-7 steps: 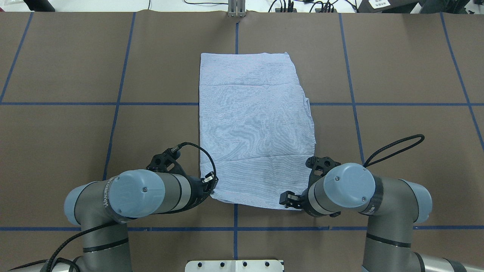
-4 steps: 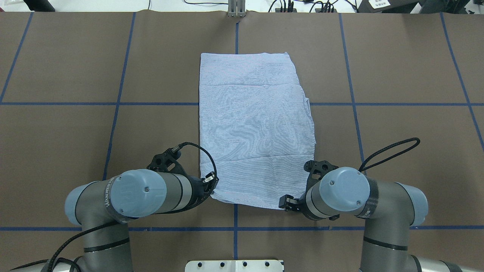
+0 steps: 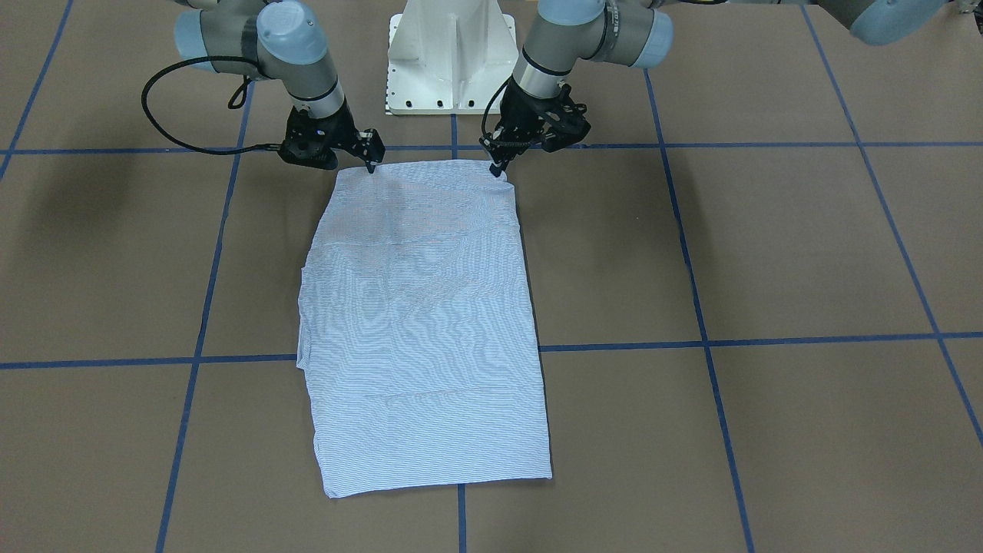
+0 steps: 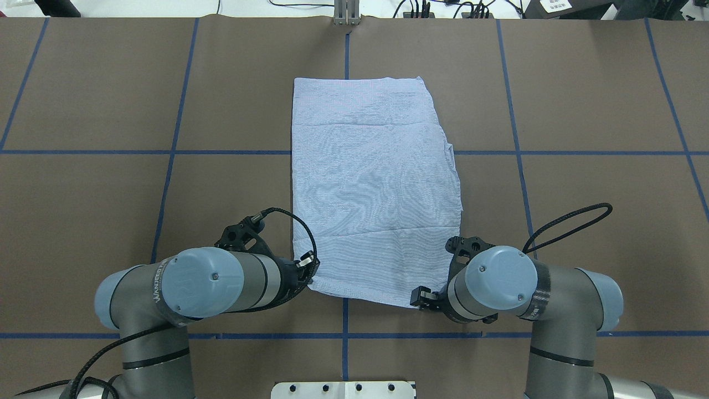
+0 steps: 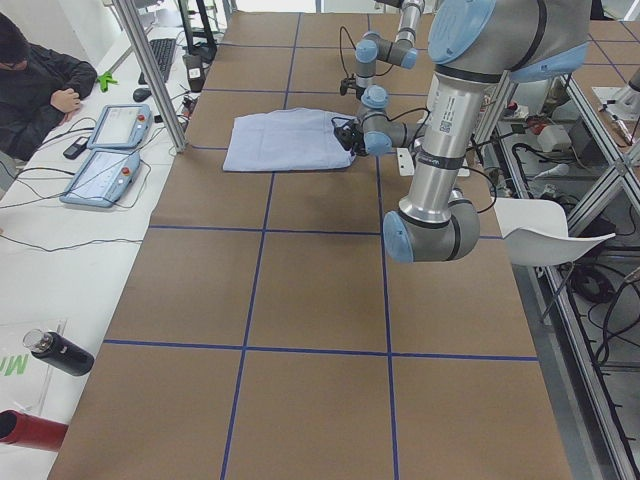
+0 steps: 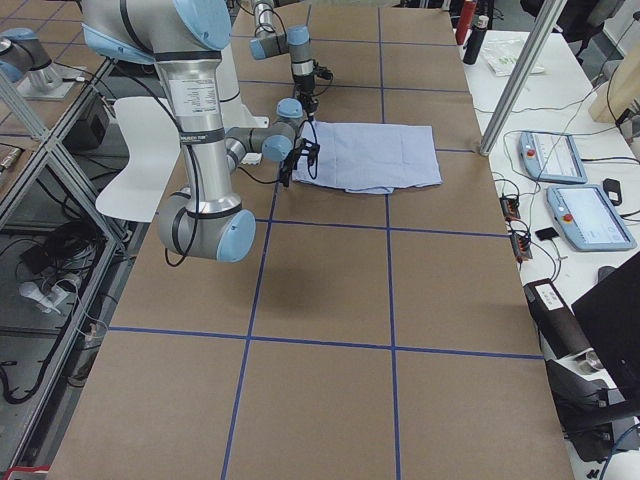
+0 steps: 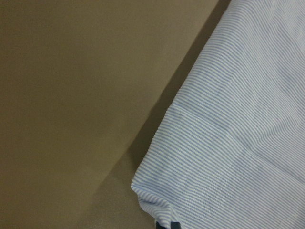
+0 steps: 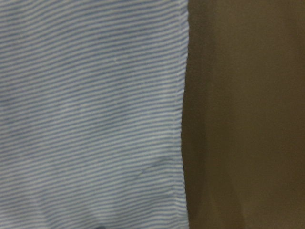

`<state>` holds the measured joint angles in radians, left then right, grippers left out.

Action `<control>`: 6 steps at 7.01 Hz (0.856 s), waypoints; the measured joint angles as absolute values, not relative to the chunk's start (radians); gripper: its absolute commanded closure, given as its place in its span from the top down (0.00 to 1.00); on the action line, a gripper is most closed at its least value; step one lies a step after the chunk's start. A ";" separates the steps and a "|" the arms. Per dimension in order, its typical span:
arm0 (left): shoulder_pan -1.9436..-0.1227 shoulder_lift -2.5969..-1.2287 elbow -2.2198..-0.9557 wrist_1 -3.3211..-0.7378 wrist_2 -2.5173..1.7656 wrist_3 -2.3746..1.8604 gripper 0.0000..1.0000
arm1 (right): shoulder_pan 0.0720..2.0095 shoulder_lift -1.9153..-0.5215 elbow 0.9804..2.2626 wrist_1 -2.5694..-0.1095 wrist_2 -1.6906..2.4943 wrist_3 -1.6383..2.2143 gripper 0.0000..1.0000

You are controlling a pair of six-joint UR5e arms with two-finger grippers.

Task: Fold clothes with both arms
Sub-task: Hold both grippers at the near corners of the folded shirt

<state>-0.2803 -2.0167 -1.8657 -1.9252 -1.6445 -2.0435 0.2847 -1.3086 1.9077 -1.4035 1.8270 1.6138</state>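
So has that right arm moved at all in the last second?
Yes, slightly. The right arm has crept toward the robot, nearer the blue tape line, jaws at the shirt corner.

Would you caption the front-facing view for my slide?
Left hand and right hand at the robot-side corners of the striped shirt.

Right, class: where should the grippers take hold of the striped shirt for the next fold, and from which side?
Probably the two corners of the shirt nearest the robot, down from the robot's side: left gripper on one, right gripper on the other. It lies flat, a long rectangle running away from the robot, the left corner already pinched in the left gripper.
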 measured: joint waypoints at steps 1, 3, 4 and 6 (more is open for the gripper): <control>-0.281 -2.017 -1.867 -1.925 -1.644 -2.043 0.00 | 0.286 -1.309 1.907 -1.404 1.827 1.614 0.65; -0.281 -2.017 -1.868 -1.925 -1.644 -2.043 0.00 | 0.293 -1.308 1.908 -1.403 1.833 1.612 0.53; -0.281 -2.017 -1.868 -1.925 -1.644 -2.043 0.00 | 0.299 -1.308 1.910 -1.403 1.836 1.611 0.51; -0.281 -2.017 -1.868 -1.925 -1.644 -2.043 0.00 | 0.309 -1.309 1.910 -1.404 1.839 1.609 0.51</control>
<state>-0.2812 -2.0170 -1.8684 -1.9252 -1.6443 -2.0432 0.3092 -1.3088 1.9103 -1.4038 1.8387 1.6090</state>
